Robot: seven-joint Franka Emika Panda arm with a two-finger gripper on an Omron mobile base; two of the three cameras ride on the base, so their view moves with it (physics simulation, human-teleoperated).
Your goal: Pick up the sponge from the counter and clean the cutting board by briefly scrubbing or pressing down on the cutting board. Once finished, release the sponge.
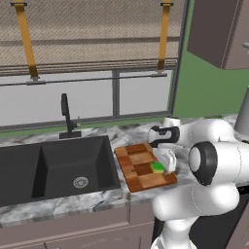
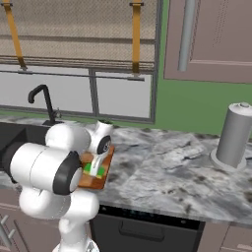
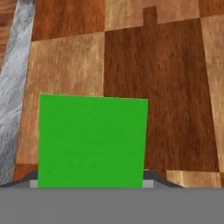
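Note:
The checkered wooden cutting board (image 1: pixel 137 170) (image 2: pixel 94 181) lies on the marbled counter (image 1: pixel 73 202) (image 2: pixel 162 167), just right of the sink. The green sponge (image 1: pixel 157 167) (image 2: pixel 90 169) rests flat on the board's near right part. My gripper (image 1: pixel 165 167) (image 2: pixel 96 166) points down onto it, with a finger against each side, shut on the sponge. In the hand view the sponge's green top (image 3: pixel 92 140) sits low in the picture over the board's light and dark blocks (image 3: pixel 153 78), with a strip of counter (image 3: pixel 11 87) at the left edge.
A black double sink basin (image 1: pixel 53 165) with a dark faucet (image 1: pixel 65 116) (image 2: pixel 44 101) lies left of the board. A grey cylinder (image 2: pixel 235 135) stands at the counter's far right. Open marbled worktop stretches between the board and the cylinder.

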